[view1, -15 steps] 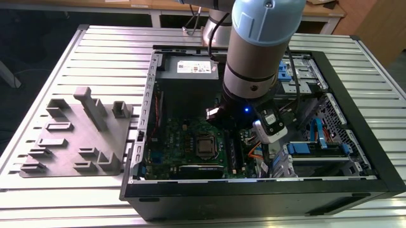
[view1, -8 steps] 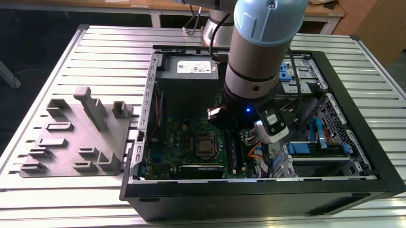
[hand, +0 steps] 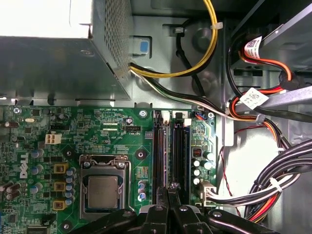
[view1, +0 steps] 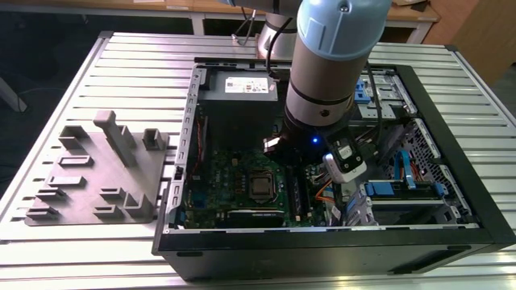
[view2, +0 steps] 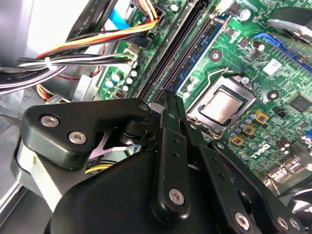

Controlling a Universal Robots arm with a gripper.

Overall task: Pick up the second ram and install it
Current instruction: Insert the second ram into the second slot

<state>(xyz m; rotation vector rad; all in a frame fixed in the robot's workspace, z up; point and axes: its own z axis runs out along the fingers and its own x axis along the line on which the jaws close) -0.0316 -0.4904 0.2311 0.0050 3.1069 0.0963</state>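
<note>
the arm (view1: 327, 66) reaches steeply down into an open case (view1: 463, 181). in both wrist views the gripper (hand: 169, 191) hangs low over the motherboard (hand: 58, 122), with its fingers (view2: 168, 105) drawn together and only a thin line between them. their tips sit at one end of the long slots (hand: 180, 156). the ram (hand: 160, 156) reads as a dark sliver, edge-on, running along those slots just ahead of the tips. the fingers do not pinch it, but i cannot tell whether it already sits in a slot.

the case lies on its side on a slatted metal table (view1: 137, 66), with wooden desks (view1: 161, 6) behind it.

the silver socket (hand: 103, 187) is just beside the slots. a grey block (view1: 96, 175) with raised holders lies on the table at the exterior view's left, well apart from the gripper. bundled cables (hand: 273, 180) crowd the slots' far side, and the power supply (view1: 241, 90) sits beyond the motherboard.
</note>
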